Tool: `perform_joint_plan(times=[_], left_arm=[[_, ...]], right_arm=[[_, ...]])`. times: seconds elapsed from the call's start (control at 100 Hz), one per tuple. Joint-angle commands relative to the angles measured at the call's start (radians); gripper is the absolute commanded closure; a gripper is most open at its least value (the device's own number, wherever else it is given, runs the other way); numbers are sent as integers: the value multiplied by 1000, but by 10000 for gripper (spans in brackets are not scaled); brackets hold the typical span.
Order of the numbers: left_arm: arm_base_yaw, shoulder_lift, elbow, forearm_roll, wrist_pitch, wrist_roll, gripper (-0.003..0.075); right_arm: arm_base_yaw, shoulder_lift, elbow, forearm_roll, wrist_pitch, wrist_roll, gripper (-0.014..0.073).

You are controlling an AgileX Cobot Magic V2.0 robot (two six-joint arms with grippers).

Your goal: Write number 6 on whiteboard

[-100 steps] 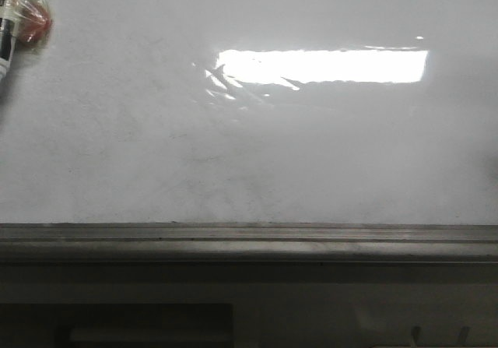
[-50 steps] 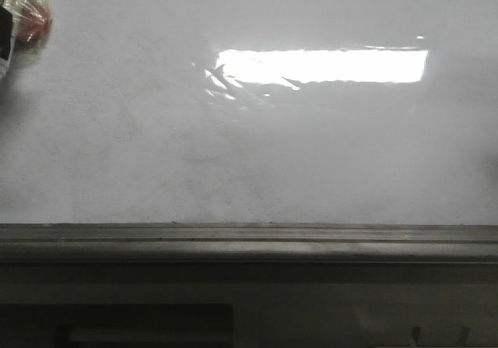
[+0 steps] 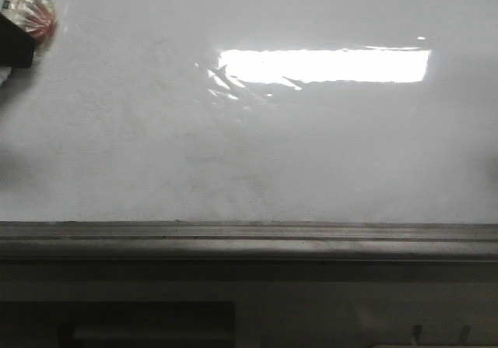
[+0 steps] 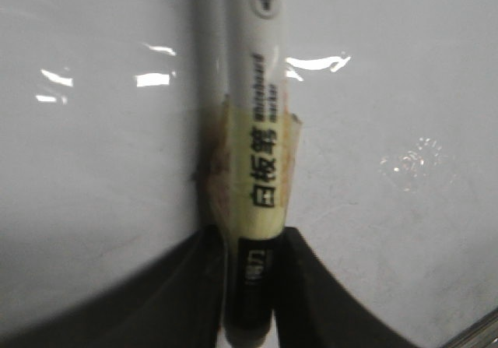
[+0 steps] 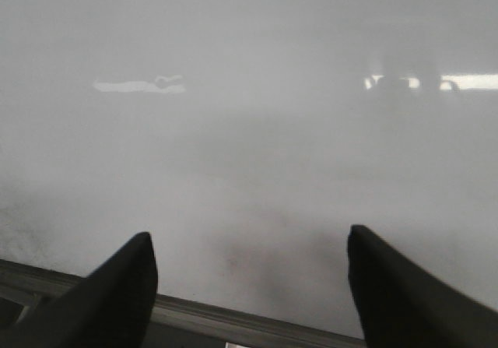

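My left gripper (image 4: 247, 286) sits at the whiteboard's (image 3: 249, 145) upper-left corner, pinching a white marker pen (image 4: 257, 130) w/ yellowed tape (image 4: 261, 169) round its barrel; pen points along the board. My right gripper (image 5: 249, 286) hangs spread wide, empty, just above the grey ledge (image 3: 249, 239). Board is glossy, faintly smudged, w/ a bright light reflection (image 3: 323, 65). No 6 visible on it.

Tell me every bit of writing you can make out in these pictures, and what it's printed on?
"白板笔": large dark characters down the marker pen, on its taped part, left wrist view.
"whiteboard marker": small print beside those characters, blurred, so a likely reading.
Round symbol near the pen's far end: too blurred to read.
Pale print on the pen's black band, between the left gripper fingers: unreadable.
Whiteboard: no writing, only faint smudges.
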Motion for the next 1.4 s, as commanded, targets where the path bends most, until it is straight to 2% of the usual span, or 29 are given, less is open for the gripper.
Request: perform_joint_plan(times=[0.0, 0.17, 0.31, 0.39, 0.46, 0.62, 0.76, 1.05, 1.33, 1.39], left_arm=[[-1, 1, -22, -13, -45, 36, 741], [-6, -50, -32, -11, 54, 108, 741], [-79, -86, -85, 26, 168, 158, 741], [-155, -88, -107, 94, 178, 156, 741], [-232, -86, -119, 151, 176, 153, 741], [-405, -62, -126, 267, 107, 112, 741], [-501, -19, -126, 288, 60, 110, 741], [-568, 60, -148, 307, -20, 71, 741], [-589, 92, -186, 307, -54, 71, 741], [-589, 95, -190, 307, -52, 71, 741]], right_arm=[[-5, 9, -36, 10, -68, -3, 126], [1, 12, -43, 27, -47, -24, 126], [41, 74, -95, 246, 48, -245, 126], [72, 145, -143, 366, 103, -353, 126], [100, 212, -194, 413, 152, -401, 126], [171, 362, -322, 424, 237, -423, 126], [232, 469, -449, 427, 269, -423, 126], [302, 639, -620, 435, 420, -423, 126], [344, 719, -631, 444, 419, -452, 127], [344, 719, -631, 447, 418, -465, 174]])
